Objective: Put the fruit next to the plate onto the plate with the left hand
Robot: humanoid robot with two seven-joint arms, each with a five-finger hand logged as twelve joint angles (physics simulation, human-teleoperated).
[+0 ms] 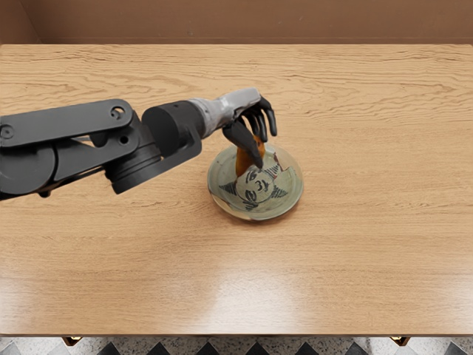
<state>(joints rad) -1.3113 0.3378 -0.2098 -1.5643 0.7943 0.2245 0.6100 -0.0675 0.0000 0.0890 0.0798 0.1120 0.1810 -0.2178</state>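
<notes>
Currently clamped in left robot hand (pixel 247 118), fingers (pixel 269 118) curled round it: orange-brown fruit (pixel 244 159), poised over far-left part of plate (pixel 292 194) on bench (pixel 369 259), presumably for setting down; contact with plate unclear.

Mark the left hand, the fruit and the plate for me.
left hand (pixel 248 118), head view, base of the curled fingers
fruit (pixel 242 160), head view, orange side showing beside the thumb
plate (pixel 259 214), head view, bare front rim
</notes>
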